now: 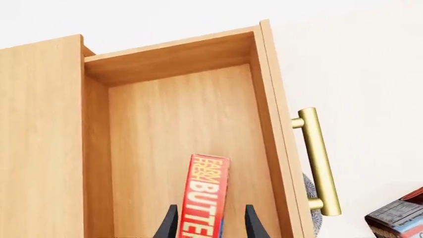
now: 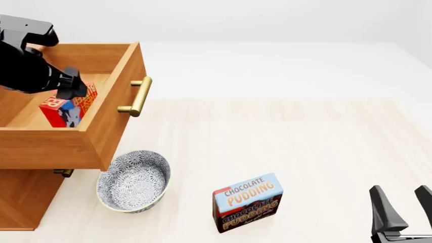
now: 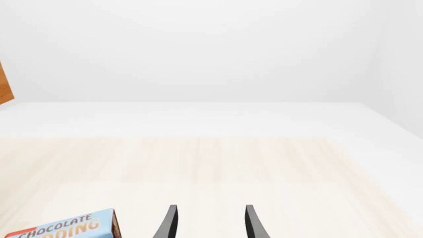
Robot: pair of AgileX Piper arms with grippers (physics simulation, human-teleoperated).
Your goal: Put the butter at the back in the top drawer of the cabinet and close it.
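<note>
The top drawer [image 2: 116, 119] of the cabinet [image 2: 24, 195] is pulled out, its brass handle [image 2: 138, 96] facing the table. The butter [image 2: 68, 107], a red box with white lettering, rests tilted on the drawer floor [image 1: 178, 119]. My left gripper [image 1: 211, 207] reaches into the drawer from above and stands open, with the butter [image 1: 206, 191] between its fingers and a gap beside one of them. In the front view the left arm hides part of the box. At the near right my right gripper [image 2: 399, 191] hangs open and holds nothing.
A patterned bowl [image 2: 131, 181] sits on the table right below the open drawer's front corner. The Chocolate Pudding box [image 2: 248, 201] stands upright near the table's front middle, left of the right gripper [image 3: 211, 207]. A lower drawer's handle [image 2: 64, 172] peeks out under the open one.
</note>
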